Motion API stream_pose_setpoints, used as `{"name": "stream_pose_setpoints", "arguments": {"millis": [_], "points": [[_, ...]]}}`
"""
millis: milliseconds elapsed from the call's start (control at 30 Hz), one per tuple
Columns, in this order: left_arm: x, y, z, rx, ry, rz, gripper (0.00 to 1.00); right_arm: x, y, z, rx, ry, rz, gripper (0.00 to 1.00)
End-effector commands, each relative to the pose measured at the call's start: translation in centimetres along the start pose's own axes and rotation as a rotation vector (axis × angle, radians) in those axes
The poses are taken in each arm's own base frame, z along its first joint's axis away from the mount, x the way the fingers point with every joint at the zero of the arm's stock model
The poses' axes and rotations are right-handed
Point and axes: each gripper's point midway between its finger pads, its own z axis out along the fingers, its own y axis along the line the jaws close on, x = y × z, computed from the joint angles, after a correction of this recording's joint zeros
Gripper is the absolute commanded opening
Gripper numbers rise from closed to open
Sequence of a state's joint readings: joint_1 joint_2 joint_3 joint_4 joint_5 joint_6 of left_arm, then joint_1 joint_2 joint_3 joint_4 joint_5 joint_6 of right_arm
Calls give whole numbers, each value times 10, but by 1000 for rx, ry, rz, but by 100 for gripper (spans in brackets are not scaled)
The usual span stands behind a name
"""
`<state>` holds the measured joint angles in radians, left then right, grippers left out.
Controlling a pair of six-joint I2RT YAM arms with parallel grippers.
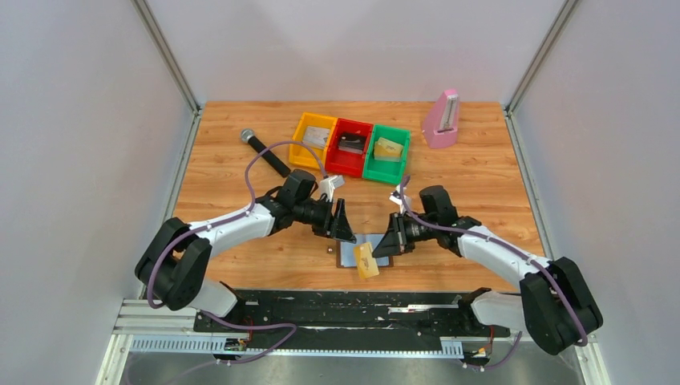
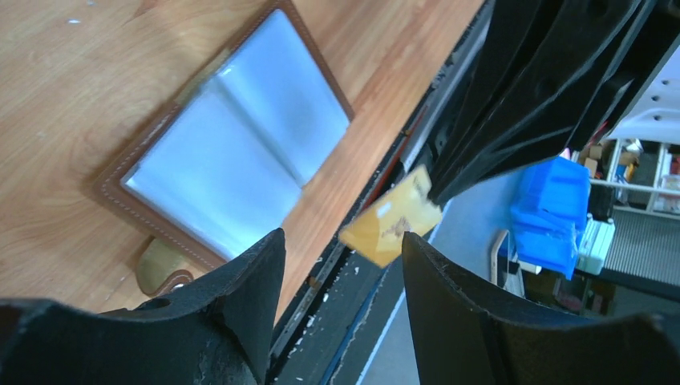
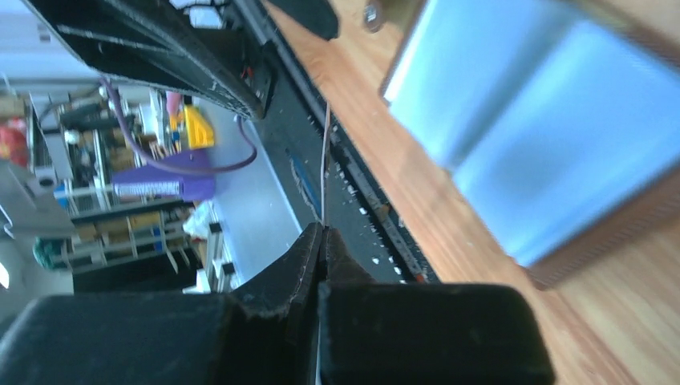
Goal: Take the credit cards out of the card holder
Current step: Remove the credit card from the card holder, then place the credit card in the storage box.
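Prob. near done: the flat brown leather card holder w/ silvery-blue inner panels (image 1: 350, 253) lies open on the wooden table (image 1: 481, 184), lower centre of top view. Pockets look empty, can't be sure. One yellow plastic card (image 2: 391, 218) is out, pinched edge-on in the right gripper (image 3: 323, 234), jaws tight on it. Left gripper (image 2: 343, 241) is parted, holds nothing, card near its tips. Remaining: set the card down.

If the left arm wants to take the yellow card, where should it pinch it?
Probably the free end of the yellow card, the end pointing away from the right gripper, which is shut on the other end. The card is thin and flat, so the open left gripper should come from the side opposite the right one and close on the two flat faces.
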<state>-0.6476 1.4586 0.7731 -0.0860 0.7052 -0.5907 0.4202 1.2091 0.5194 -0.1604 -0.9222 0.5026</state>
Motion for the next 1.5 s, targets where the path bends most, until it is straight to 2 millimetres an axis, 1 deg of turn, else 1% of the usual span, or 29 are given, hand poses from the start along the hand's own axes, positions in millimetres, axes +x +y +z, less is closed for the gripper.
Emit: {"name": "stream_pose_setpoints", "arguments": {"millis": [0,233,400,467,500,533,600,633,667,700,733,800,867,933,967,1000,1067,1100,1133,1167,1200,1300,1400,1433,1467], "points": [[-14,-37,-12,128,-19,117,64,-3,39,7,-84,35,-148,0],[-2,-61,-23,251,21,161,63,-3,64,7,-134,45,-199,0],[3,-72,-25,305,42,166,61,-4,72,7,-154,54,-214,0],[4,-77,-25,341,48,172,58,-5,74,8,-157,56,-215,0],[5,-78,-24,350,54,162,52,-6,74,8,-155,54,-215,0],[6,-80,-24,363,59,166,49,-6,74,8,-151,52,-214,0],[7,-82,-24,371,65,167,36,-7,73,9,-144,46,-213,0],[8,-83,-24,371,69,166,32,-8,72,9,-139,44,-211,0],[8,-83,-23,370,73,165,25,-9,71,9,-133,40,-211,0],[9,-83,-24,368,77,164,21,-10,70,9,-126,36,-213,0],[9,-83,-23,367,81,161,14,-10,69,9,-120,33,-216,0],[9,-82,-22,361,85,153,5,-13,66,10,-103,26,-213,1],[10,-80,-21,354,90,143,0,-15,66,10,-89,16,-210,3],[9,-78,-20,338,85,133,0,-19,65,8,-72,-7,-201,7],[8,-77,-20,330,82,124,0,-22,65,7,-57,-26,-197,10],[6,-76,-19,313,70,113,0,-26,63,5,-36,-54,-185,15],[0,-74,-17,286,44,86,0,-35,57,1,17,-122,-143,30],[-6,-73,-16,274,12,88,0,-38,54,-2,37,-159,-126,35],[-7,-73,-15,268,4,46,0,-41,54,-6,48,-192,-115,40],[-16,-76,-15,274,-41,54,0,-44,54,-9,54,-225,-105,46],[-21,-79,-14,287,-70,31,0,-45,55,-12,59,-257,-98,50],[-39,-78,-14,272,-175,-29,0,-52,59,-22,69,-350,-60,53],[-55,-79,-16,282,-282,-96,0,-55,58,-30,72,-435,-2,51],[-59,-75,-15,270,-317,-116,0,-56,59,-34,69,-466,13,51],[-66,-80,-18,290,-348,-131,0,-59,58,-37,73,-502,39,51]]}}
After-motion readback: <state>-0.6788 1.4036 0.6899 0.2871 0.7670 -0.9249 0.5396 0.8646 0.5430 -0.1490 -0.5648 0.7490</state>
